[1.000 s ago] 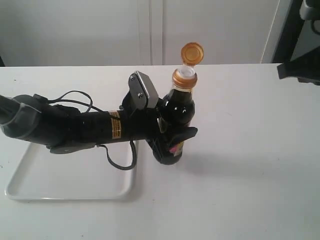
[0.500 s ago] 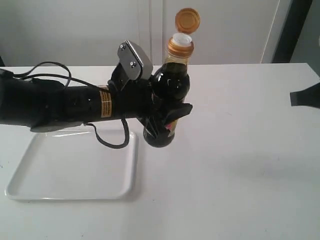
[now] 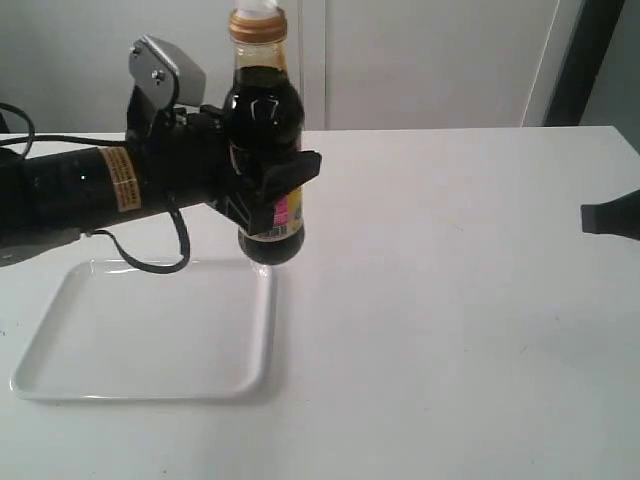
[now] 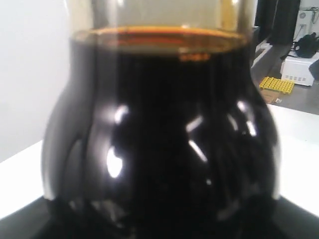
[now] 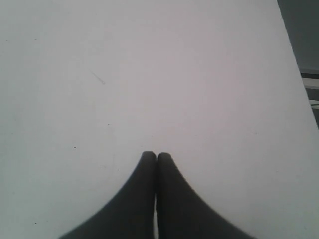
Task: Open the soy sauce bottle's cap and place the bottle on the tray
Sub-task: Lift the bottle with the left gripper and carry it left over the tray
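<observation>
The soy sauce bottle (image 3: 265, 130) hangs upright in the air, dark liquid filling its round body, its pink and yellow label facing right. My left gripper (image 3: 272, 190) is shut on its body, and the bottle (image 4: 159, 134) fills the left wrist view. Its copper collar (image 3: 258, 25) and white spout reach the top edge of the exterior view; the flipped-up cap lid is out of view. The bottle's base hovers above the right rim of the white tray (image 3: 150, 335). My right gripper (image 5: 156, 155) is shut and empty above bare table; only a dark tip (image 3: 610, 217) of it shows at the right edge.
The white table (image 3: 450, 300) stretches to the right of the tray. A black cable (image 3: 150, 262) loops below the left arm, over the tray's far rim. A white wall stands behind the table.
My left gripper has lifted the bottle and carried it left, from the table beside the tray to above the tray's right rim. The right gripper has moved a little lower at the right edge.
</observation>
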Motion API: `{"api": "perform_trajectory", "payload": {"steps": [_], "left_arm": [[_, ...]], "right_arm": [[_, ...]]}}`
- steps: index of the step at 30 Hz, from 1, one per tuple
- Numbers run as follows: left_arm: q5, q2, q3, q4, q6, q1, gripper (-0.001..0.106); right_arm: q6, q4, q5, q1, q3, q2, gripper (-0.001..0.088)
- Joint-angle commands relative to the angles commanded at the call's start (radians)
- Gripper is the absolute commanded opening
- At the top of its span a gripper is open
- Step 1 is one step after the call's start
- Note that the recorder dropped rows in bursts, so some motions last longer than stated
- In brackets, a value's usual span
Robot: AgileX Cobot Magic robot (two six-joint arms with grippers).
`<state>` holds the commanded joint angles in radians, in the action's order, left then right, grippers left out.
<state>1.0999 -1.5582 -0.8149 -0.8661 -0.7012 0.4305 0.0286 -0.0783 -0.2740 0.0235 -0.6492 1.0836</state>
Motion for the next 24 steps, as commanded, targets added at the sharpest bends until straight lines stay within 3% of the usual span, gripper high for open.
{"api": "perform_trajectory", "payload": {"steps": [5,8,15,24], "left_arm": [[0.121,0.048,0.132,0.051,0.073,-0.094,0.0],[0.121,0.056,0.21,0.071,0.131,-0.161,0.0],[0.121,0.056,0.276,0.09,0.221,-0.191,0.0],[0.121,0.051,0.361,0.233,0.321,-0.221,0.0]], "right_arm": [[0.0,0.0,0.014,0.0,0.002,0.0,0.0],[0.001,0.002,0.028,0.0,0.011,0.0,0.0],[0.001,0.004,0.03,0.017,0.011,0.0,0.0],[0.001,0.004,0.032,0.019,0.011,0.0,0.0]]}}
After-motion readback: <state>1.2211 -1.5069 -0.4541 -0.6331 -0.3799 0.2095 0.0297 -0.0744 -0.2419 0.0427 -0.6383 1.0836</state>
